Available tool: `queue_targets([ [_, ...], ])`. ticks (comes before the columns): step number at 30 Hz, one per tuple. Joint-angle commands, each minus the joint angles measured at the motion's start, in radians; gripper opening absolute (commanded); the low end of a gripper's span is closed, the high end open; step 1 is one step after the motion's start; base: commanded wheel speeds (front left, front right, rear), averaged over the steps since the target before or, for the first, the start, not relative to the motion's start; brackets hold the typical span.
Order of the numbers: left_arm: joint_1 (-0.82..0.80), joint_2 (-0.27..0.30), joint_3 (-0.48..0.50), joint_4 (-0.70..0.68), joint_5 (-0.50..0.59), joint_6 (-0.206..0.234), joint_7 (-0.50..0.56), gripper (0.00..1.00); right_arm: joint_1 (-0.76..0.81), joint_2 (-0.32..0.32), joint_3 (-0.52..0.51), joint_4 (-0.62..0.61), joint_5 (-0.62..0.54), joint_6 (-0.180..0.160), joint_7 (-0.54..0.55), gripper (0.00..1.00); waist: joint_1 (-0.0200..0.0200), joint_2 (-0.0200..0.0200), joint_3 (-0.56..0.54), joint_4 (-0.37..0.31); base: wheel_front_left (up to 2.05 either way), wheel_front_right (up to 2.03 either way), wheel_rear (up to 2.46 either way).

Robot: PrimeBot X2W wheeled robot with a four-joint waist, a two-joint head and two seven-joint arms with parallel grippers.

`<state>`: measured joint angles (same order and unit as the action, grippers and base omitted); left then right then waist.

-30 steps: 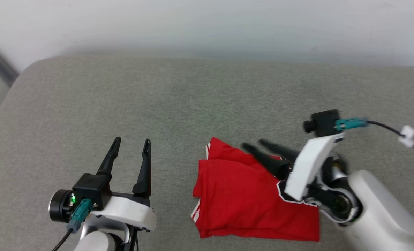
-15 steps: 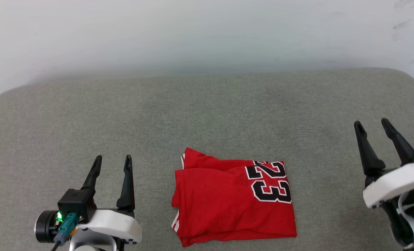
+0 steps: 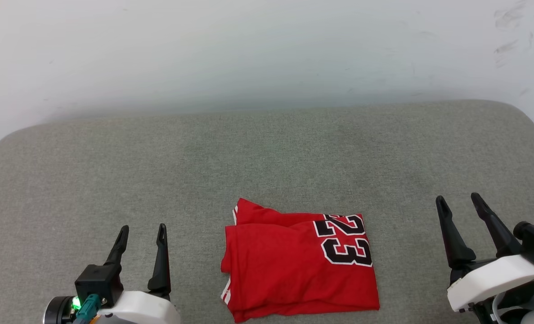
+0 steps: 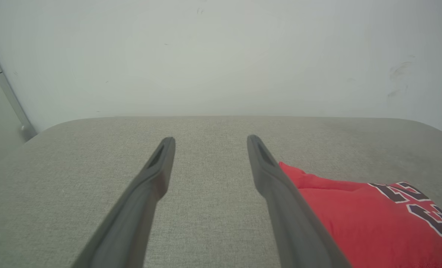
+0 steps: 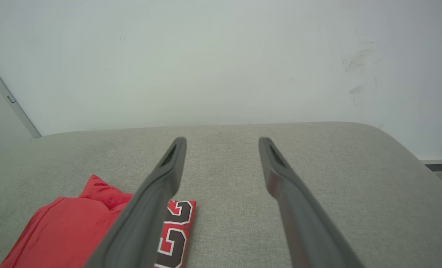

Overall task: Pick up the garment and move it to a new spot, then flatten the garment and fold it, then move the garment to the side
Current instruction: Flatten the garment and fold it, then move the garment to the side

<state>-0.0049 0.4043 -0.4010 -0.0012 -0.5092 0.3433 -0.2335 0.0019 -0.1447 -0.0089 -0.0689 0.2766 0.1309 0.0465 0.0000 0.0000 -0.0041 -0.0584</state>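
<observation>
At the near left the left gripper [image 3: 143, 227] points away toward the wall [image 3: 249, 54], its two dark fingers spread apart with only bare grey fabric between them; a small green light [image 3: 76, 303] glows on its wrist. It stands clear of the garment [image 3: 289, 270], which lies to its right in the near middle of the wide grey cushion [image 3: 267, 157]. The garment is folded into a rough rectangle of several red layers, flat on the cushion. A red corner pokes out at its far left edge, and a bit of white striped trim [image 3: 226, 293] shows at its near left edge. A black, white-outlined number 23 [image 3: 345, 238] sits on its far right part, turned sideways. Farther right, well apart from the cloth, the right gripper [image 3: 457, 197] also points toward the wall, fingers parted and holding nothing. A few dark smudges [image 3: 505, 27] mark the wall at the far right.
</observation>
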Motion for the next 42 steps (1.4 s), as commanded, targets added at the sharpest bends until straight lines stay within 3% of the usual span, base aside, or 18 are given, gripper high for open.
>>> queue_targets([
  [1, 0.011, 0.005, 0.000, -0.005, -0.001, 0.001, -0.003, 1.00, 0.006, 0.004, 0.001, -0.010, -0.006, 0.000, 0.004, 1.00, 0.0000, 0.0000, -0.001, 0.000, 0.00, 0.00, 0.00],
  [11, -0.008, 0.006, -0.004, -0.015, 0.004, 0.007, -0.003, 1.00, -0.008, -0.004, -0.034, -0.010, -0.009, 0.000, 0.041, 1.00, 0.0000, 0.0000, 0.012, 0.007, 0.00, 0.00, 0.00],
  [15, -0.021, 0.000, 0.001, -0.021, 0.005, 0.012, -0.008, 1.00, -0.031, -0.033, -0.092, 0.025, 0.047, 0.000, 0.116, 1.00, 0.0000, 0.0000, 0.026, 0.019, 0.00, 0.00, 0.00],
  [24, -0.078, -0.027, 0.008, -0.024, 0.022, -0.005, -0.024, 1.00, -0.118, -0.139, -0.160, 0.271, 0.354, 0.000, 0.516, 1.00, 0.0000, 0.0000, 0.090, 0.086, 0.00, 0.00, 0.00],
  [28, -0.102, -0.041, 0.005, -0.021, 0.028, -0.014, -0.026, 1.00, -0.146, -0.122, -0.157, 0.339, 0.476, 0.000, 0.644, 1.00, 0.0000, 0.0000, 0.115, 0.114, 0.00, 0.00, 0.00],
  [29, -0.125, -0.056, 0.003, -0.015, 0.040, -0.025, -0.029, 1.00, -0.182, -0.066, -0.132, 0.382, 0.633, 0.000, 0.723, 1.00, 0.0000, 0.0000, 0.151, 0.144, 0.00, 0.00, 0.00],
  [35, -0.152, -0.064, 0.010, -0.007, 0.051, -0.038, -0.031, 1.00, -0.223, -0.017, -0.066, 0.477, 0.781, -0.001, 0.757, 1.00, 0.0000, 0.0000, 0.196, 0.175, 0.00, 0.00, 0.00],
  [39, -0.162, -0.067, 0.014, -0.001, 0.059, -0.042, -0.032, 1.00, -0.230, -0.021, -0.031, 0.536, 0.802, -0.001, 0.752, 1.00, 0.0000, 0.0000, 0.204, 0.183, 0.00, 0.00, 0.00],
  [40, -0.165, -0.067, 0.015, 0.001, 0.060, -0.043, -0.032, 1.00, -0.234, -0.019, -0.021, 0.551, 0.812, -0.002, 0.749, 0.57, 0.0000, 0.0000, 0.206, 0.185, 0.00, 0.00, 0.00],
  [42, -0.167, -0.069, 0.016, 0.005, 0.063, -0.045, -0.033, 1.00, -0.240, -0.021, 0.004, 0.570, 0.825, -0.002, 0.749, 0.00, 0.0000, 0.0000, 0.205, 0.187, 0.00, 0.00, 0.00],
])
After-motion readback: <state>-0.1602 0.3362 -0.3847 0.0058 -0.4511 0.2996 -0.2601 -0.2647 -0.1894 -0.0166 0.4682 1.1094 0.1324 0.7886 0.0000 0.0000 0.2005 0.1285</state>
